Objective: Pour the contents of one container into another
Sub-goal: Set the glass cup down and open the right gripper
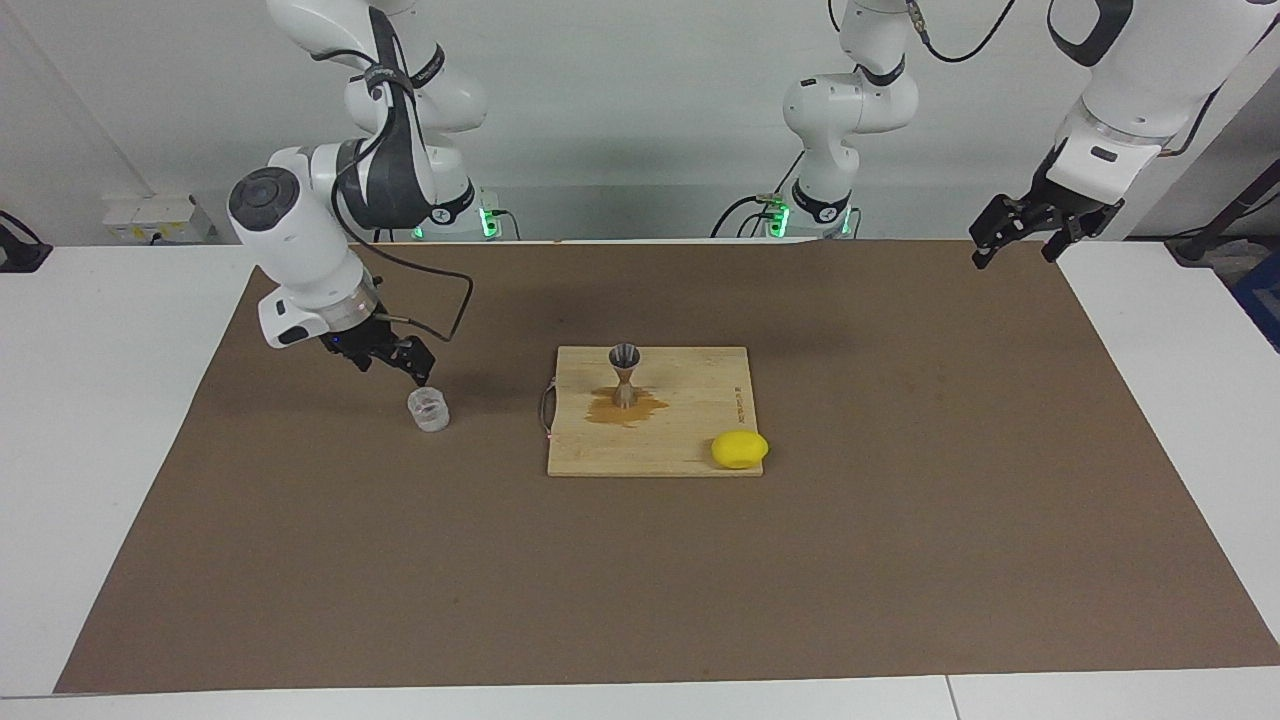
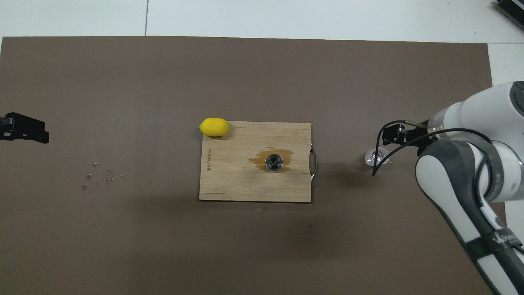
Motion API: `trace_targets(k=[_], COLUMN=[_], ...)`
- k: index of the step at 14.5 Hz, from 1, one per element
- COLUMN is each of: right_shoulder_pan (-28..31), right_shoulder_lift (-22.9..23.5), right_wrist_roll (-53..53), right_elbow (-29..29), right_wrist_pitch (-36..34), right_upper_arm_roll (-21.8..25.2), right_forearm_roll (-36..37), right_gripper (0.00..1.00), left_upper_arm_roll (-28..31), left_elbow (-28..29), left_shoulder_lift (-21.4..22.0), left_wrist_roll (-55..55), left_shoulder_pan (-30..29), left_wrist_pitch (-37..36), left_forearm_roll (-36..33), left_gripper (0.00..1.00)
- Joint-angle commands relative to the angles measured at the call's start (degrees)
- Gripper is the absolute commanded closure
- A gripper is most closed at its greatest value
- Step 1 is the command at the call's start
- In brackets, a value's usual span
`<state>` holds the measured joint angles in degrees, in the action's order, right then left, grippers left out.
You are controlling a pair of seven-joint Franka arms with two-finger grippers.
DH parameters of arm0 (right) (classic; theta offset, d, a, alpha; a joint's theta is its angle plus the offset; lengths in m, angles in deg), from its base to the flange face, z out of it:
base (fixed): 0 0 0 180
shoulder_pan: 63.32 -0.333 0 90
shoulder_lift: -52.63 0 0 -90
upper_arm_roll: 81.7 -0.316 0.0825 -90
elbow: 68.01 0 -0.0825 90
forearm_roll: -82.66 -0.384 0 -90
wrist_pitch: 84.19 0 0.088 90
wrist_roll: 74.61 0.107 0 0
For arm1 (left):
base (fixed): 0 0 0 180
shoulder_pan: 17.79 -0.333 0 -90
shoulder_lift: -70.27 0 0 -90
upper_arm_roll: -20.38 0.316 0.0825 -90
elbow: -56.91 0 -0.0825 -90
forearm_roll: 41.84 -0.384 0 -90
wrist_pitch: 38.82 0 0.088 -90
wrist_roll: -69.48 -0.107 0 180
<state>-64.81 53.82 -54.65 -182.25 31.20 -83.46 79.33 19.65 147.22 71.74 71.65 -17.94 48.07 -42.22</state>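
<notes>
You see the glass cup (image 1: 428, 409) standing upright on the brown mat (image 1: 900, 520), toward the right arm's end of the table, well apart from the cutting board (image 1: 690, 440). The right gripper (image 1: 408, 362) is just above the cup, close to its rim. In the overhead view this gripper (image 2: 394, 135) lies beside the cup (image 2: 376, 157) and partly over it. I cannot tell if the fingers touch the glass, and I cannot tell how far they are open; they do not appear to hold the cup around its wall.

The metal jigger (image 1: 625, 374) stands upright on the cutting board, about in the middle of it. Around its foot you see a darker wet stain (image 1: 625, 408) on the wood. From above, the jigger (image 2: 274, 162) looks like a round silver ring in the middle of this stain (image 2: 288, 157).

A yellow lemon (image 1: 740, 449) lies at the corner of the board that is farther from the robots and toward the left arm's end, partly on the board (image 2: 229, 180) and partly off its edge.

The left gripper (image 1: 1018, 236) waits up in the air over the edge of the mat at the left arm's end of the table. Its fingers are spread apart and hold nothing. In the overhead view only its dark tip (image 2: 24, 128) shows.

On the mat, nearer to the robots than that tip, you see some small clear bits (image 2: 107, 177) scattered.
</notes>
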Motion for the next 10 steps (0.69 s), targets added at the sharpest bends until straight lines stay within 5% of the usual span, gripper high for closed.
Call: trace_targets(k=[1,4,10], right_shoulder_pan=[0.43,1.13,1.58], right_shoulder_lift=[-3.47,-2.77,-0.92], right_wrist_roll=[-1.94,-4.48,-11.43], right_elbow=[4.61,14.99,25.73], right_wrist_pitch=[-5.94,-14.31,-22.21], right_upper_arm_roll=[0.09,0.09,0.18], right_forearm_roll=[1.04,1.04,6.23], right_gripper=[0.0,0.0,0.0], left_upper_arm_roll=[0.65,0.65,0.65], left_elbow=[2.05,2.05,1.97], left_shoulder_lift=[1.96,1.96,1.96], left_wrist_roll=[0.82,0.82,0.91], left_shoulder_pan=[0.94,0.94,1.03], left_wrist_pitch=[0.03,0.03,0.03], left_forearm_roll=[0.29,0.29,0.29], left_gripper=[0.0,0.0,0.0])
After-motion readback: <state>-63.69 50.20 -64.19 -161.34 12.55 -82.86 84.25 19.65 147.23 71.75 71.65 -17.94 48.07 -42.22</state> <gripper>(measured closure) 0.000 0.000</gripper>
